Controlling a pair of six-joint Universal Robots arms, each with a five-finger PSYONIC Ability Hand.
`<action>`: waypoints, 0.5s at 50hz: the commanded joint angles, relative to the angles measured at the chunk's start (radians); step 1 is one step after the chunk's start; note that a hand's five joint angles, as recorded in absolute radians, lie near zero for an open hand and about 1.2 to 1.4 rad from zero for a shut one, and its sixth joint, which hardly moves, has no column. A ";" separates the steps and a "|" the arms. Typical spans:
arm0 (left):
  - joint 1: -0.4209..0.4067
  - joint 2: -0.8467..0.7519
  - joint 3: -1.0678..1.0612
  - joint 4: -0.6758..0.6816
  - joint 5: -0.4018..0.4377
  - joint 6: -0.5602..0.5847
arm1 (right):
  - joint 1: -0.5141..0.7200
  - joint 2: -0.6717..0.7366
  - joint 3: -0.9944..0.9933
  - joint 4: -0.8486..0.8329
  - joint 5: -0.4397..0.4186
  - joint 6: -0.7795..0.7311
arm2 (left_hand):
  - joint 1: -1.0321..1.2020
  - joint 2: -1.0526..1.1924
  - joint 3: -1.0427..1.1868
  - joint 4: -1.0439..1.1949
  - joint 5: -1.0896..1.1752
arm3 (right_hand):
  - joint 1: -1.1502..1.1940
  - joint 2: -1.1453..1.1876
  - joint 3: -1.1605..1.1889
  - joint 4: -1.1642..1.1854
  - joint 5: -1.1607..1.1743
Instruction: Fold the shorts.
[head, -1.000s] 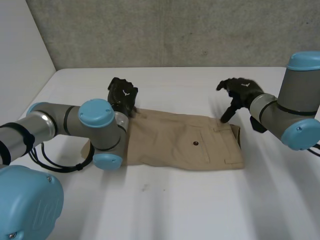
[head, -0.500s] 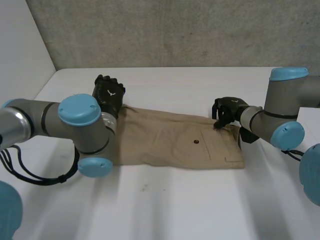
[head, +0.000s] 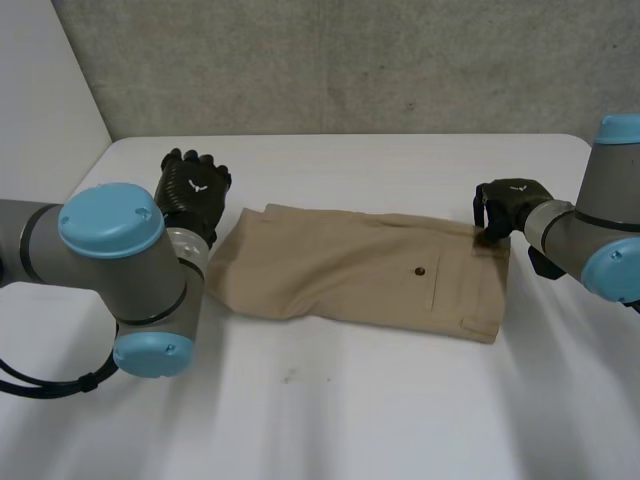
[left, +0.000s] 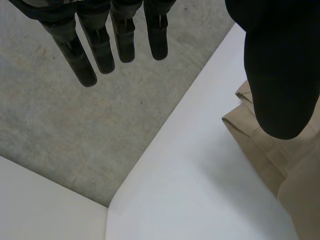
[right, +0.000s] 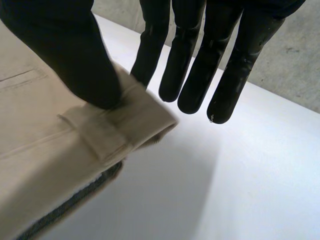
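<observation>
One pr tan shorts (head: 350, 270), flat, right robot hand (head: 507, 203) pinching corner

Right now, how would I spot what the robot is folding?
On the white table, midway across, lie the shorts. They are the only tan cloth, with a dark button, and the right hand pinches one corner.

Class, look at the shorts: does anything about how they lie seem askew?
The shorts lie slanted on the table, and the waistband corner pinched by the right hand is lifted, its dark inside showing. The left hand is open beside the other end.
</observation>
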 joint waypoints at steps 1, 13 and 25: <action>0.003 0.026 0.003 -0.067 0.000 -0.103 | 0.005 0.012 -0.006 0.007 -0.012 -0.001 | -0.136 -0.109 -0.114 -0.106 -0.096 | -0.680 -0.842 -0.844 -0.863 -0.847; 0.003 0.194 -0.098 -0.164 0.001 -0.310 | 0.002 -0.272 0.245 -0.031 -0.015 -0.012 | -0.133 -0.106 -0.111 -0.103 -0.093 | -0.680 -0.842 -0.844 -0.863 -0.847; 0.004 0.356 -0.352 -0.147 0.023 -0.488 | 0.011 -0.538 0.804 -0.281 -0.009 -0.097 | -0.121 -0.094 -0.099 -0.092 -0.082 | -0.605 -0.767 -0.769 -0.788 -0.773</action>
